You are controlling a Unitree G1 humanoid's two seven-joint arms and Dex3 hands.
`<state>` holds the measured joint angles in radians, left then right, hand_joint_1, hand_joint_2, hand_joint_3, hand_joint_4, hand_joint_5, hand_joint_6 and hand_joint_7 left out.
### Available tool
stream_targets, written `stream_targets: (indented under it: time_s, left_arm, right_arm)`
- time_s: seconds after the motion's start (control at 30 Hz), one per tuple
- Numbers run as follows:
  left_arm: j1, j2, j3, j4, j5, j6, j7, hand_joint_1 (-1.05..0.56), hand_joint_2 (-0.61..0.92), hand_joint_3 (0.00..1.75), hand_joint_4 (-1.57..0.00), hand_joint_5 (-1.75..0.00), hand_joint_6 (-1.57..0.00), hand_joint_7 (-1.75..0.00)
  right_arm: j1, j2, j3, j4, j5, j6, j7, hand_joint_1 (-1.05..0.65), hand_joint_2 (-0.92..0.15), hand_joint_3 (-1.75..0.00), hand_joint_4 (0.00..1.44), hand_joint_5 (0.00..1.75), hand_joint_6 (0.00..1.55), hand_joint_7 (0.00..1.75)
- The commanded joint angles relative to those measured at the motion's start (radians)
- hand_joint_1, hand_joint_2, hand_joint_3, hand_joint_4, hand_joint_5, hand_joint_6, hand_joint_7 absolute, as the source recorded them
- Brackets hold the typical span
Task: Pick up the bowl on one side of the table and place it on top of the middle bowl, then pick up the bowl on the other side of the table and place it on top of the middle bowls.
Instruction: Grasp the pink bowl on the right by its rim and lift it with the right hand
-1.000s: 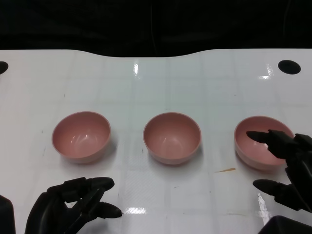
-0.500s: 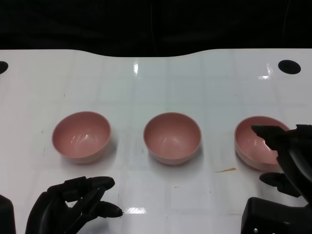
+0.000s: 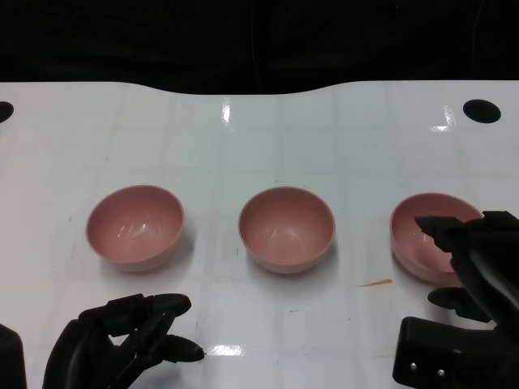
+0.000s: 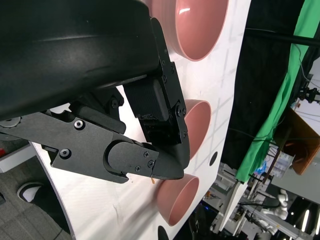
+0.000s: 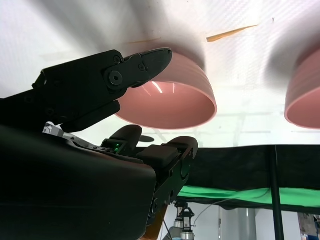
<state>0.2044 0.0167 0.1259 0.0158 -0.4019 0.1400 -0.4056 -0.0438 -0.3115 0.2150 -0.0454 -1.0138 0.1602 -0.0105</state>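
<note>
**Three pink bowls waiting in a row, right hand closing in on the first**

Three bowls are sitting upright and well apart along the white counter (image 3: 268,146), and the spacing is telling the order of work: the middle bowl (image 3: 286,228) is serving as the base of the stack, while the left bowl (image 3: 135,226) and the right bowl (image 3: 427,235) are lying within reach of one hand each.

The right hand (image 3: 470,263) is hovering at the right bowl with its fingers apart. In the head view one fingertip is reaching over the near rim toward the inside while another is hanging outside the wall, so the hand seems to be straddling the rim for a pinch. The right wrist view is showing a fingertip at the rim, but I cannot tell whether it is touching; nothing is gripped yet and the bowl is sitting flat on the counter.

The left hand (image 3: 122,340) is hovering idle, near the counter's front edge, short of the left bowl, fingers loosely curled and holding nothing.

All three bowls are showing bare interiors, with only glare inside them. A thin tan sliver (image 3: 375,283) is lying on the counter between the middle and right bowls.
</note>
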Motion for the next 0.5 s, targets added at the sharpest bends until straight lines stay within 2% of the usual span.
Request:
stream_targets:
  time_s: [0.03, 0.5]
  left_arm:
    - [0.010, 0.009, 0.000, -0.017, 0.008, -0.001, 0.015, -0.56, 0.92, 0.14, -1.01, -0.90, -1.30, -0.08]
    - [0.014, 0.006, 0.002, -0.029, 0.001, 0.015, 0.027, -0.54, 0.92, 0.10, -1.02, -0.89, -1.32, -0.10]
  right_arm:
    - [-0.028, -0.012, 0.011, 0.031, 0.004, 0.021, -0.011, -0.51, -0.85, 0.00, 0.29, 0.48, 0.45, 0.04]
    - [-0.128, -0.005, 0.077, 0.180, 0.033, 0.077, -0.024, -0.51, -0.88, 0.00, 0.36, 0.36, 0.46, 0.01]
